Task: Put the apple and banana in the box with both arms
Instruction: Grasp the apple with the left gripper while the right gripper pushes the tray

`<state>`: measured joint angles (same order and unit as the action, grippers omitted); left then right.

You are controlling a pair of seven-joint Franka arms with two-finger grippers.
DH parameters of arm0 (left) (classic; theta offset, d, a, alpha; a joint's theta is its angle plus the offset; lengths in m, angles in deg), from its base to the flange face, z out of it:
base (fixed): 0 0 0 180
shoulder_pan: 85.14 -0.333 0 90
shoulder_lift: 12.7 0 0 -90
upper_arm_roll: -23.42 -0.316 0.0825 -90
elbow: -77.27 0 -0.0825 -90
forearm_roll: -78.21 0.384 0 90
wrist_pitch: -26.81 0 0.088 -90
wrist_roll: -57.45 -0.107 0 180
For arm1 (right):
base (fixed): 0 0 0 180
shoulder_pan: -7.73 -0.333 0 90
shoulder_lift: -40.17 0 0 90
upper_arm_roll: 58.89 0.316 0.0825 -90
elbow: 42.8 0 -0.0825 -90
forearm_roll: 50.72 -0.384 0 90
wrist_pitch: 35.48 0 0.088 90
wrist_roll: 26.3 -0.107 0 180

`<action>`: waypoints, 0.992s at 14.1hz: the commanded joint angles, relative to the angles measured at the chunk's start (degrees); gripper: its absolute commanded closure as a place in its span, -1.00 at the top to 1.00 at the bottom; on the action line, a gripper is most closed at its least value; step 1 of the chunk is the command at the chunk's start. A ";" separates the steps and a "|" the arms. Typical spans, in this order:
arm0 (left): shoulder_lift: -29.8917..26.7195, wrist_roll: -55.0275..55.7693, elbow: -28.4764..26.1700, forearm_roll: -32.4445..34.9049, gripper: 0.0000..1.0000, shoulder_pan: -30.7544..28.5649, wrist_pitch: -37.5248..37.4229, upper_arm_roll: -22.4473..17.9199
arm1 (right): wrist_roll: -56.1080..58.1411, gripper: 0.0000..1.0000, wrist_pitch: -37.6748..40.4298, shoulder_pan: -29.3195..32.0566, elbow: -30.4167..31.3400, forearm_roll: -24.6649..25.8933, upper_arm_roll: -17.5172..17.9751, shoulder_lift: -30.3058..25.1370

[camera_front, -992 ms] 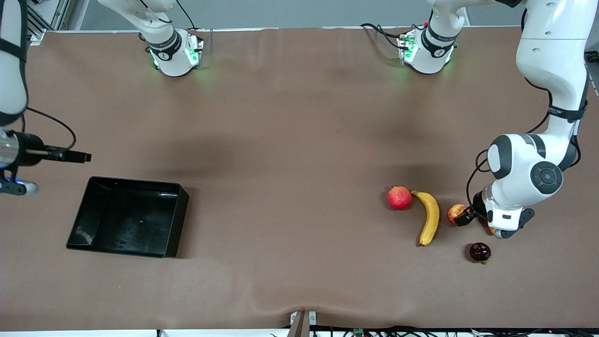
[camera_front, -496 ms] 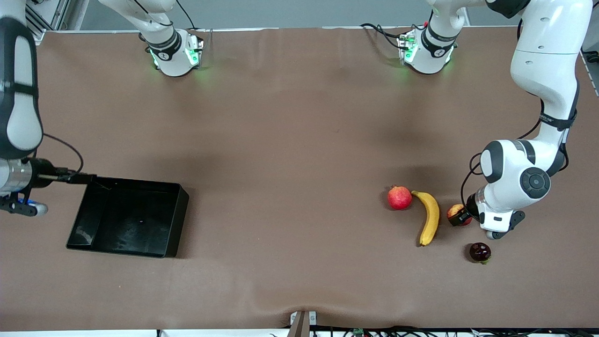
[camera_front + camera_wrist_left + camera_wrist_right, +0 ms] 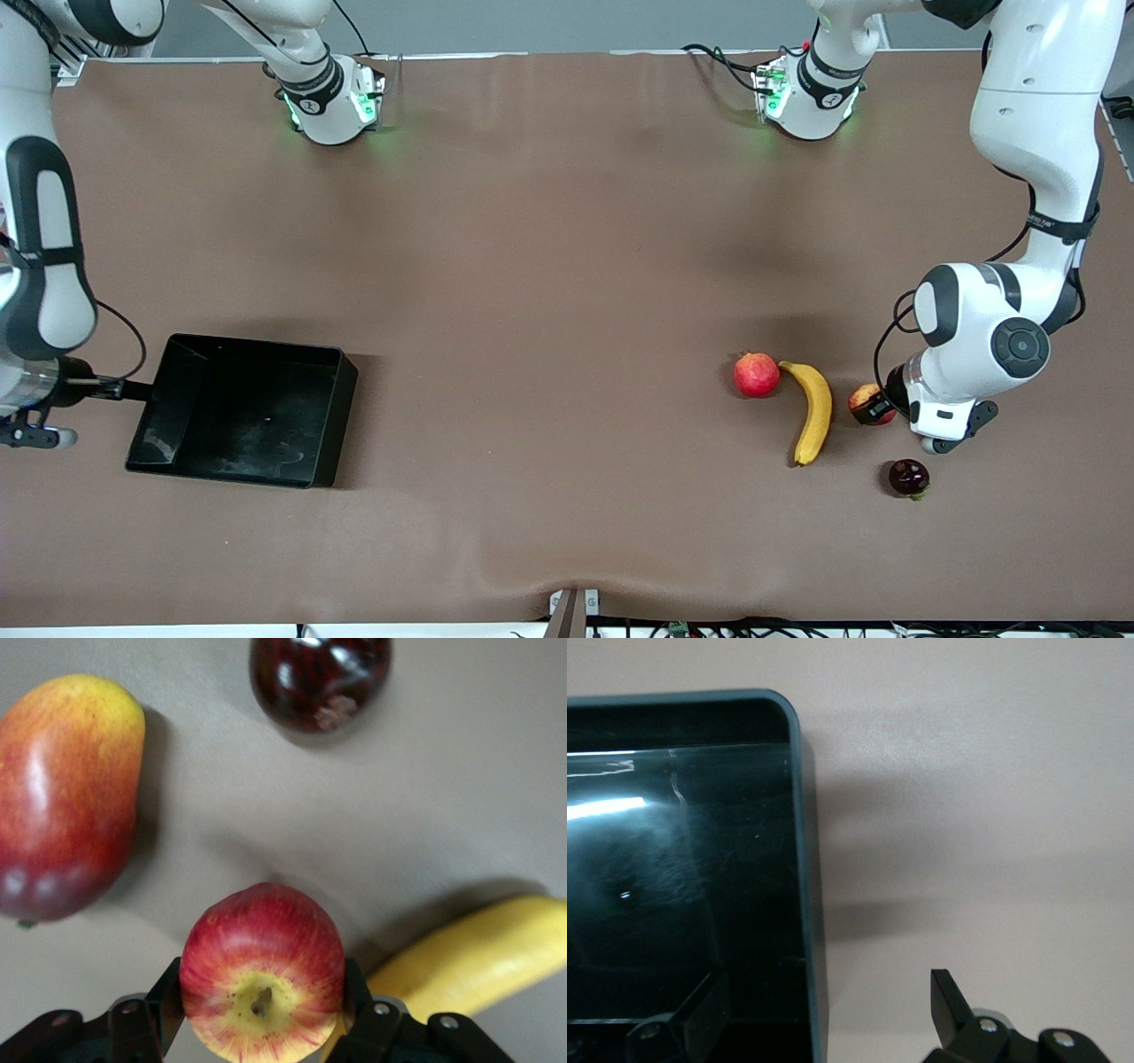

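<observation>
Beside the banana: landmark (image 3: 814,411), lying toward the left arm's end of the table
Apple (image 3: 262,972): just beside the banana, clamped between the left gripper (image 3: 263,1020) fingers
Right gripper (image 3: 824,1010): spread wide, straddling the box (image 3: 341,416) wall, well apart from the banana
Writing: none readable
Left wrist only: mango (image 3: 66,797); front view hid it
Both views: dark fruit (image 3: 909,477), nearer the camera than the banana
Pomegranate (image 3: 756,374): touching the banana's tip
</observation>
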<state>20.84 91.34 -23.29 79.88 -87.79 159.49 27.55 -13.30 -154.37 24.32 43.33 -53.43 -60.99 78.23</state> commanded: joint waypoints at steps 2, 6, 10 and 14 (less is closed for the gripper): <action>-3.74 7.31 4.21 0.62 -1.00 2.30 -13.29 2.01 | 1.94 1.00 -3.27 0.03 0.27 0.42 0.78 2.36; -6.29 14.69 7.99 0.70 -1.00 2.56 -22.97 6.41 | 10.99 -1.00 -3.81 -1.11 0.45 0.16 0.86 2.54; -6.81 18.06 12.75 0.88 -1.00 3.01 -29.66 10.02 | 9.86 -1.00 -3.55 -0.94 0.36 -0.64 0.95 2.36; -9.01 18.05 12.67 0.88 -1.00 3.00 -30.11 11.78 | 9.85 -1.00 -3.28 -1.73 -0.25 -0.81 1.30 0.53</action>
<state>13.77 108.48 -10.69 79.88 -84.69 130.98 38.75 -3.95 -158.28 22.93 42.96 -53.86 -60.16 80.90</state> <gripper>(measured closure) 0.282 0.947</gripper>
